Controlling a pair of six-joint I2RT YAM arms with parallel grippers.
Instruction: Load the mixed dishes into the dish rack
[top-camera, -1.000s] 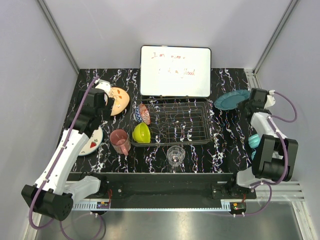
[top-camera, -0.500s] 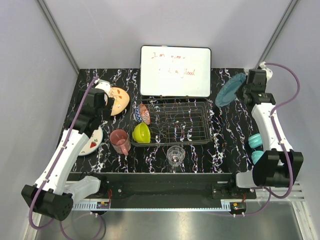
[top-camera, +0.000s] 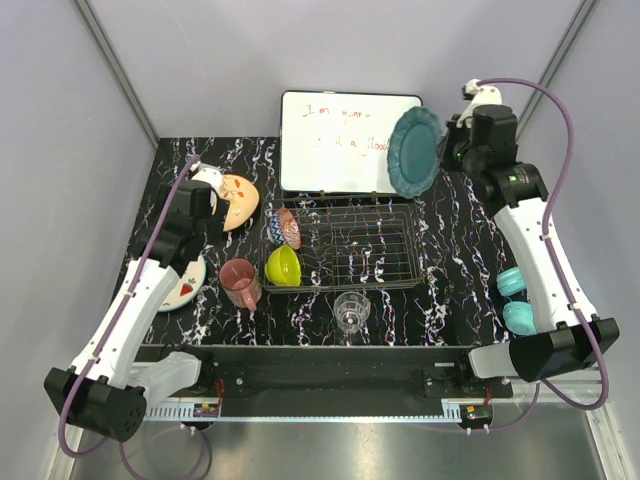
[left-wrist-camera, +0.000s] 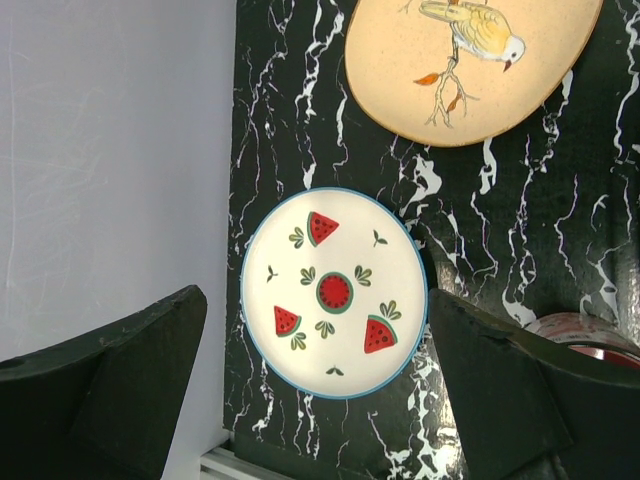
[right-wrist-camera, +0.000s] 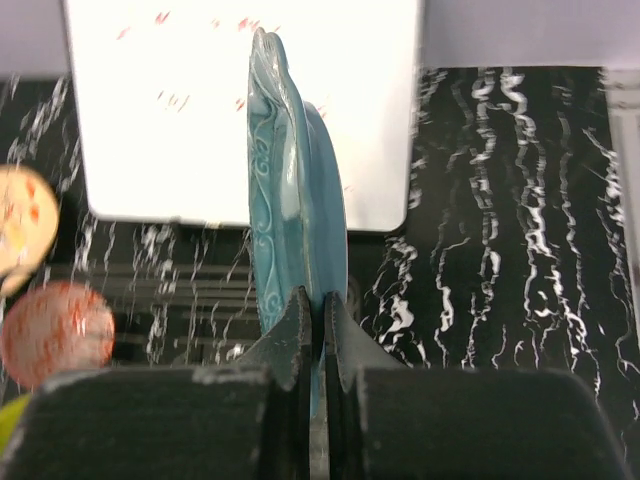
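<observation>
Teal plate (top-camera: 415, 152): embossed scrollwork. Peach plate (left-wrist-camera: 470, 60): yellow bird, brown twig. White plate (left-wrist-camera: 335, 292): blue rim, red watermelon slices, green leaves. Lime-green bowl (top-camera: 283, 265). Pink mug (top-camera: 241, 281). Dish rack (top-camera: 370, 250): dark wire. Table (top-camera: 460, 250): black, white marble veins. Whiteboard (top-camera: 350, 142): red handwriting.

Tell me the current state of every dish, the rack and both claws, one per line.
Right claw: shut on teal ceramic plate.
Teal ceramic plate: in the air, standing on edge.
Left claw: open.
White watermelon-patterned plate: flat on table.
Peach bird-painted plate: on table.
Lime-green bowl: tipped inside dark wire dish rack.
Clear glass: upright on table.
Pink mug: on table, unloaded.
</observation>
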